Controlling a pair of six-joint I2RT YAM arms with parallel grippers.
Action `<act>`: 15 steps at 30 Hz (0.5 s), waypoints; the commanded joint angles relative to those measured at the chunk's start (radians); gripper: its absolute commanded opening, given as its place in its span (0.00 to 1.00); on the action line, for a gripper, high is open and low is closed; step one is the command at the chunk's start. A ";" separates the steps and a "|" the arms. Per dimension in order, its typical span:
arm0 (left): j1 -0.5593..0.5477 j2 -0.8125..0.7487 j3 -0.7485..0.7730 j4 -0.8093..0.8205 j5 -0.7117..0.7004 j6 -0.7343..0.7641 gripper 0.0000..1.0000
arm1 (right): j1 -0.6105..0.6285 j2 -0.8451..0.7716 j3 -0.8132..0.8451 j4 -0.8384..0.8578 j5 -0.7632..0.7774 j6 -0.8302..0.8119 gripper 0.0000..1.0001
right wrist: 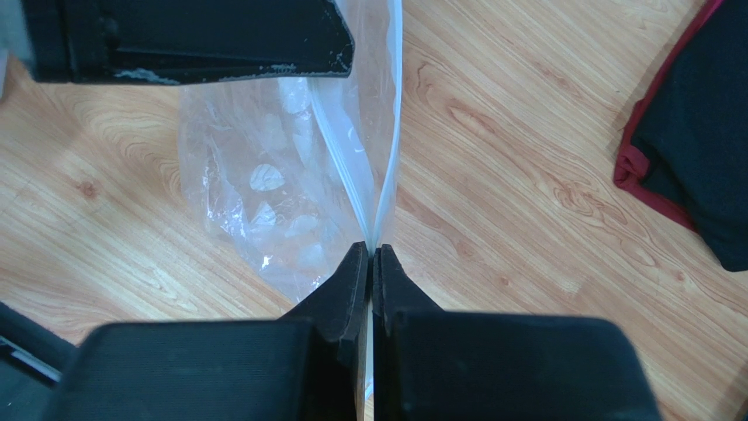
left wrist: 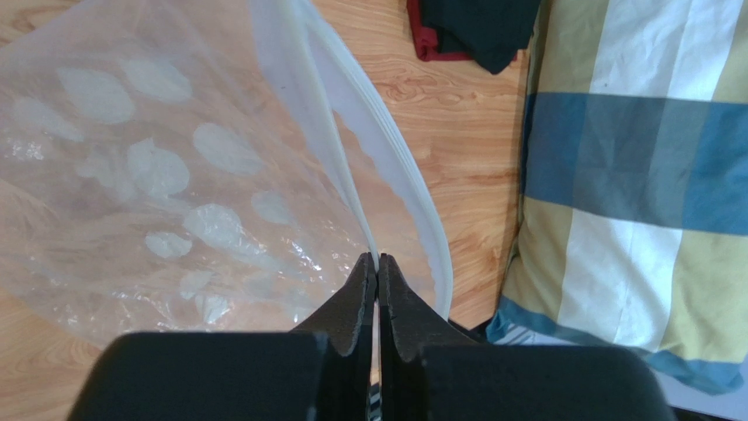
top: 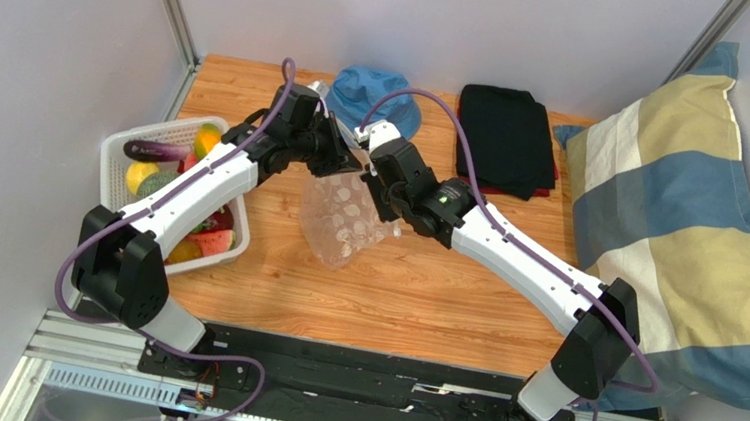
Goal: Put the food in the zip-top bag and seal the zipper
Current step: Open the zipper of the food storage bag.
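Over table (top: 422, 299), L tool (left wrist: 377, 263), R tool (right wrist: 371, 254) each pinch 1 bag (top: 343, 222) by zipper (left wrist: 338, 167).

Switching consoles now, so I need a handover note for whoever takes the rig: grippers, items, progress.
Left gripper: shut on the mouth edge of the zip-top bag.
Right gripper: shut on the same edge, further along.
The bag is held up between them and looks empty; the zipper strips are apart.
All visible food is in the white basket, on the left.
Done: bag picked up. Left: load the food, seal the zipper.
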 commanded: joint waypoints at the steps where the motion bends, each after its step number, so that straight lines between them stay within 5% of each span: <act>1: 0.001 -0.016 0.010 0.028 0.018 0.039 0.00 | 0.007 -0.044 0.056 -0.003 -0.062 -0.015 0.04; 4: 0.001 -0.051 -0.005 0.043 0.090 0.071 0.00 | -0.005 -0.055 0.106 -0.055 -0.131 -0.039 0.23; 5: 0.001 -0.077 -0.011 0.045 0.104 0.077 0.00 | -0.016 -0.079 0.123 -0.069 -0.166 -0.038 0.34; 6: 0.001 -0.090 -0.017 0.045 0.118 0.079 0.00 | -0.048 -0.093 0.129 -0.072 -0.259 -0.035 0.56; 9: 0.001 -0.133 -0.036 0.034 0.144 0.084 0.00 | -0.129 -0.124 0.151 -0.083 -0.433 0.006 0.85; 12: 0.001 -0.159 -0.045 0.039 0.184 0.085 0.00 | -0.180 -0.115 0.168 -0.111 -0.530 0.048 0.91; 15: 0.001 -0.169 -0.054 0.052 0.221 0.076 0.00 | -0.192 -0.110 0.154 -0.098 -0.593 0.063 0.84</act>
